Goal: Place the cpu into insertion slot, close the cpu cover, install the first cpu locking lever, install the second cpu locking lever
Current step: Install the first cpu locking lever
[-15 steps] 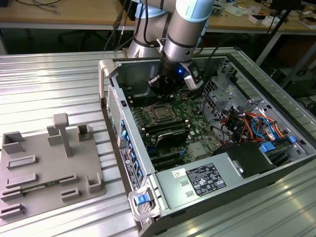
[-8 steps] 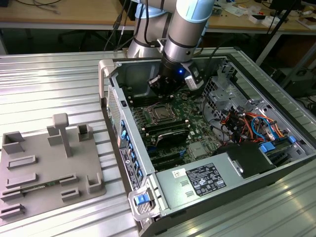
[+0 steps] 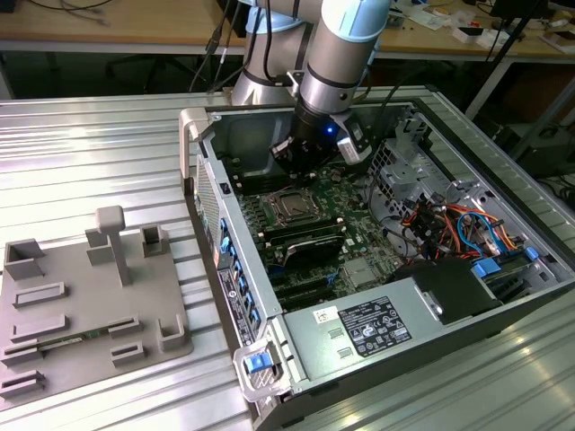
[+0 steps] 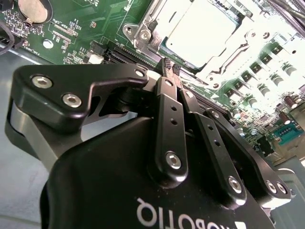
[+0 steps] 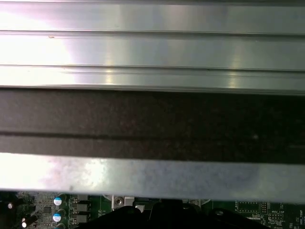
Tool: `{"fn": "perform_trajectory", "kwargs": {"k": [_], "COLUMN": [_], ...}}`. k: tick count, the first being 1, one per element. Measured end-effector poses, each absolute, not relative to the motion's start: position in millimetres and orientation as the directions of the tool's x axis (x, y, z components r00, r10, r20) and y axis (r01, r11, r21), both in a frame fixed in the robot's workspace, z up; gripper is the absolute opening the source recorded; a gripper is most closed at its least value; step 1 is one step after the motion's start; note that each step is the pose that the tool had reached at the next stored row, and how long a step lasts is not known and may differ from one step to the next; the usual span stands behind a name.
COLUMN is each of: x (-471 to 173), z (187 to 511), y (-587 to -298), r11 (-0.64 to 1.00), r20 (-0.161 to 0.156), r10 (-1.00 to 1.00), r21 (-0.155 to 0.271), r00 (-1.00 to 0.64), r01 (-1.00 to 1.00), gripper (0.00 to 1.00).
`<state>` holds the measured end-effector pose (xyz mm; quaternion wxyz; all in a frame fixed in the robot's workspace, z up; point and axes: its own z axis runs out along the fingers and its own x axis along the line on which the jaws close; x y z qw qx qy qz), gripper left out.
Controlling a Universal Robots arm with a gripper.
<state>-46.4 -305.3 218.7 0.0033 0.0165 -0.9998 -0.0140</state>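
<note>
The cpu [image 4: 195, 26], a flat silvery square, lies in the insertion slot [image 3: 289, 206] on the green motherboard. The silver cpu cover [image 4: 143, 29] is folded down flat around it as a frame. My black gripper [image 4: 169, 67] hovers just beside the socket's edge. Its two fingers [image 4: 164, 119] are pressed together at the tips, and I see nothing between them. In the exterior view the gripper [image 3: 298, 164] hangs low inside the open computer case, just behind the socket. I cannot make out how the locking levers stand.
The case [image 3: 207, 193] lies open on a ribbed metal table, its walls close around the arm. Black memory slots [image 3: 305, 241], a power supply [image 3: 377, 328] and orange and blue cables [image 3: 449, 224] surround the socket. A grey fixture plate [image 3: 81, 305] lies at the exterior view's left.
</note>
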Motion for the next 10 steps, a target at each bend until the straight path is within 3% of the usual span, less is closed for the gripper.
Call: {"fn": "perform_trajectory", "kwargs": {"k": [10], "x": [-51.2], "z": [218.5], "y": [-305.3], "r11": [0.999], "r20": [0.006], "r10": [-0.033], "r21": [0.029], "r00": [-0.999], "r01": [-0.033], "gripper": [0.11]}}
